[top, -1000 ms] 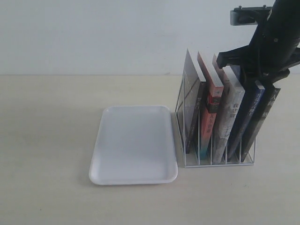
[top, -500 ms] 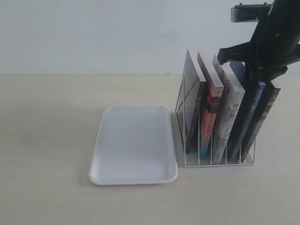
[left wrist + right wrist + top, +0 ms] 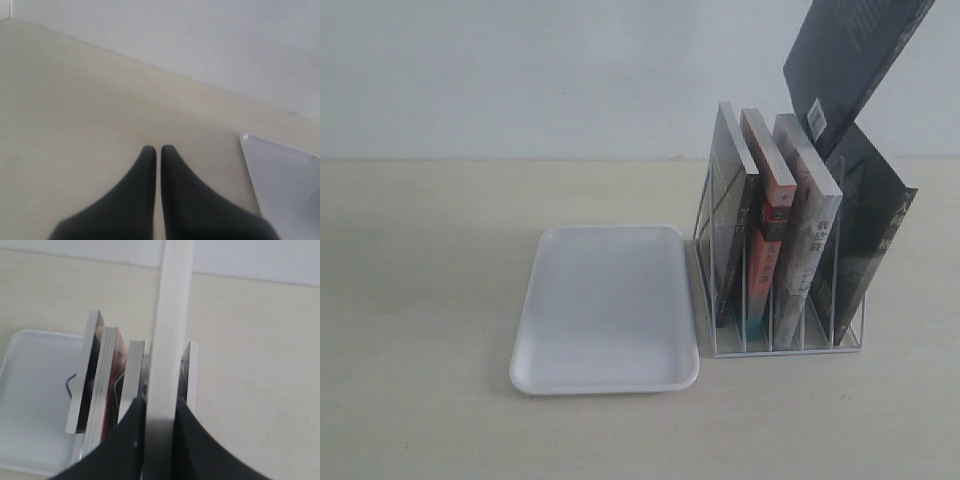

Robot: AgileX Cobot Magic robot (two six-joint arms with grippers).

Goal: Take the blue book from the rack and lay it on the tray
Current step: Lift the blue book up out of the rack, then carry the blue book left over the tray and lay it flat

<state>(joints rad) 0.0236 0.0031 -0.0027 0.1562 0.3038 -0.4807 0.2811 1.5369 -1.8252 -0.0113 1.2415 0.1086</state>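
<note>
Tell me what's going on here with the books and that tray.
The right gripper is clamped on the blue book and holds it tilted in the air above the rack. Four other books stand in the rack. The tray lies beside the rack with nothing in it, so the book is not yet laid down. The left gripper is shut and hangs over the table near the tray's corner, holding nothing.

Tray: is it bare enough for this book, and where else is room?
The tray is bare across its whole floor. The table is also bare left of the tray and on the camera's side of tray and rack. Crowded: the rack, four books standing in it, and the narrow gap between it and the tray.
</note>
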